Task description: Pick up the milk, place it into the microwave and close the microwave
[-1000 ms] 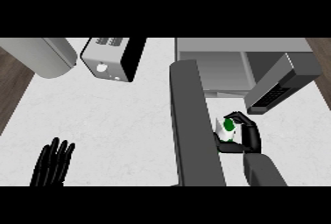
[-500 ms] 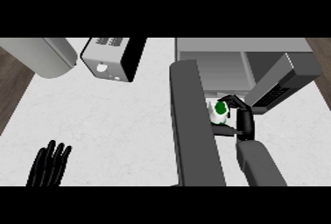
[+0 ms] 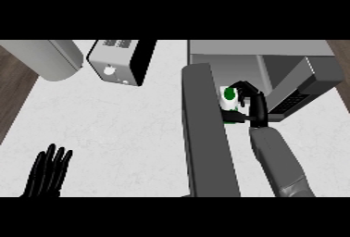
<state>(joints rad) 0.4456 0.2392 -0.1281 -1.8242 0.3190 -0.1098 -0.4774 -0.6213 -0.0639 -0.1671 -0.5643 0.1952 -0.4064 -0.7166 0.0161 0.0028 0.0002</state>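
At three o'clock, right hand fingers are curling round the milk beside the microwave's open door; left hand is resting open at seven o'clock on the counter.

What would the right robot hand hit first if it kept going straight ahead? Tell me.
Probably the microwave's inside: the right robot hand, curled round the milk, points into the open oven, beside its door. Depth is unclear.
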